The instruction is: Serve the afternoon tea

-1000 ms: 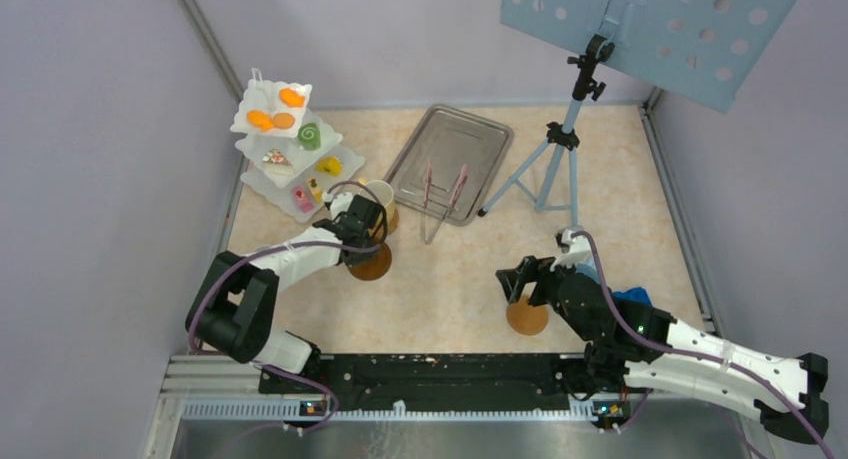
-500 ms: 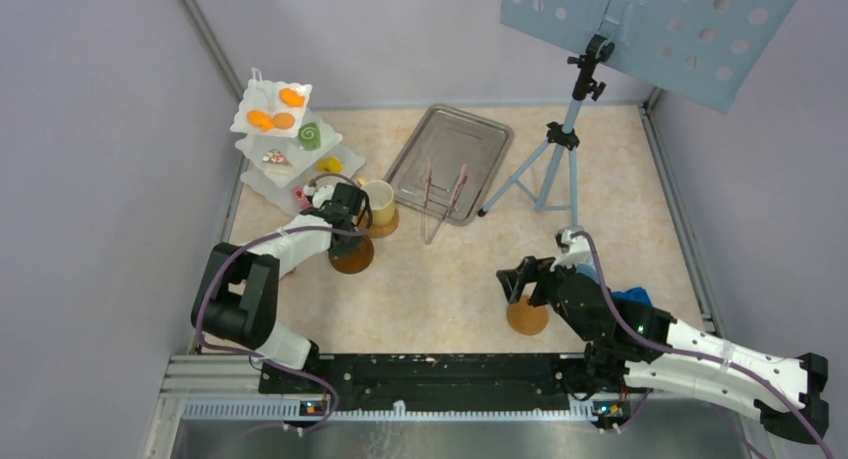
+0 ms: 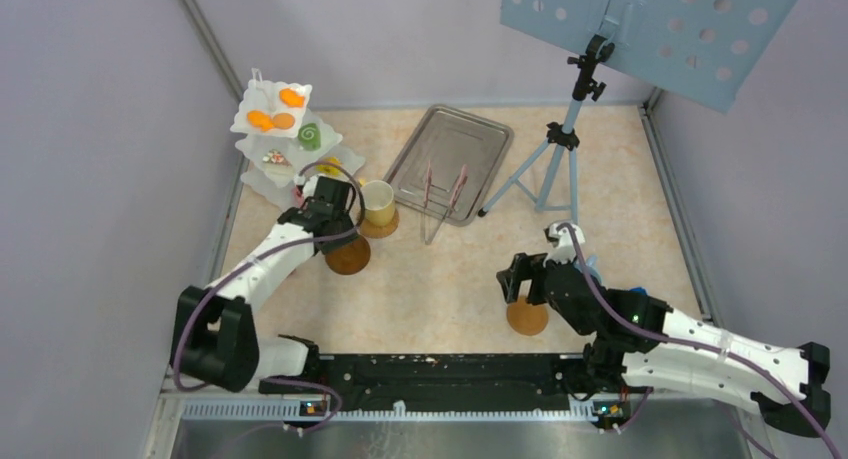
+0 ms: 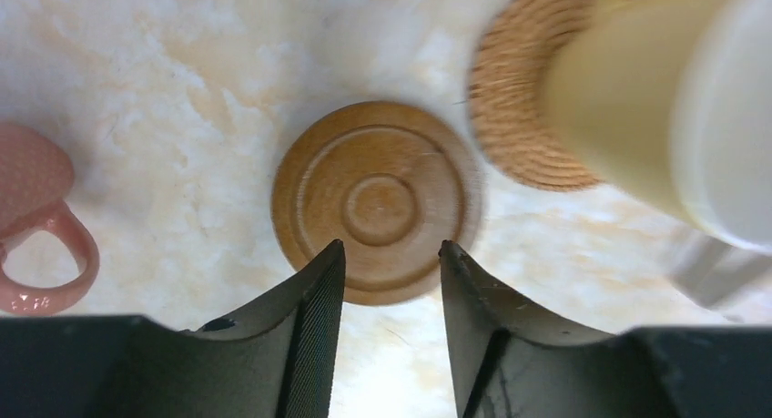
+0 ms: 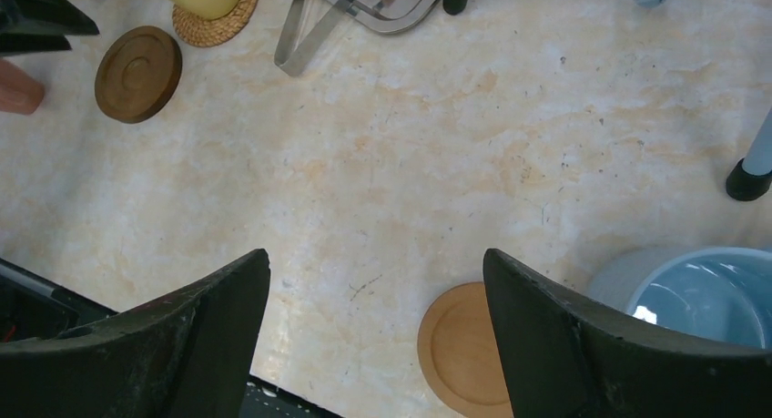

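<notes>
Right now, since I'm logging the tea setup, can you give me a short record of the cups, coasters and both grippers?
left gripper: open, empty, by the dark coaster
dark coaster: bare, next to the woven coaster
yellow cup: standing on the woven coaster
pink cup: on the table, no coaster under it
right gripper: open, empty, by the light coaster
light coaster: bare
blue cup: beside the light coaster

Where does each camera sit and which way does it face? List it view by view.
Top external: above, behind the bases, facing down on the table; both arms, left hand, right hand show.
Left wrist: facing straight down at the dark coaster; left fingers show.
Right wrist: tilted down across the table; right fingers show.
Shared: both wrist views hold the dark coaster and yellow cup.
</notes>
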Motion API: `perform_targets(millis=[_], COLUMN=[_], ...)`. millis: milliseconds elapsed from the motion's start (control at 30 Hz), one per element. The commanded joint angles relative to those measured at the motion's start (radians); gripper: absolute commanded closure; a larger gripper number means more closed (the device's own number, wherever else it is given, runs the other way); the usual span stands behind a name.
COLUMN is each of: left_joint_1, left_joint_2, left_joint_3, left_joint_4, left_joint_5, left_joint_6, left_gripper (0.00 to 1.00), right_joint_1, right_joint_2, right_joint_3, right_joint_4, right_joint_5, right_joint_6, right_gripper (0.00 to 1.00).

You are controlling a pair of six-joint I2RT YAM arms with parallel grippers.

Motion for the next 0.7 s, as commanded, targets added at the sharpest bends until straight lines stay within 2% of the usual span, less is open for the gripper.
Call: perform_targets(millis=[0, 67, 200, 400, 500, 667], left_joint_1=[0.003, 0.003, 0.003, 0.004, 0.003, 0.003], left_joint_2=[-0.171, -0.235, -0.349, -0.441, -0.457, -0.481], left_joint_3=[0.087, 0.104, 0.132, 0.163, 0.153, 0.111], left_joint_4=[-0.011, -0.004, 0.042, 0.076, 0.087, 0.097], left_joint_5=[0.135, 0.208, 0.369, 0.512, 0.589, 0.695], left_joint_6=[0.103, 0.16, 0.274, 0.352, 0.361, 0.362], left_gripper=[0.4, 0.23, 0.04, 0.01, 0.01, 0.01], right_joint_1=[-0.005, -0.006, -0.005, -0.029, -0.107, -0.284], right_joint_2=[0.068, 0.113, 0.217, 0.329, 0.343, 0.308], right_joint_3=[0.112, 0.152, 0.242, 0.316, 0.296, 0.181], right_joint_4=[-0.123, -0.196, -0.407, -0.785, -0.774, -0.496], right_joint_5=[0.016, 0.021, 0.082, 0.267, 0.278, 0.172], right_joint_6=[0.051, 0.084, 0.251, 0.686, 0.678, 0.494], right_gripper=[0.14, 0.13, 0.12, 0.09, 0.13, 0.18])
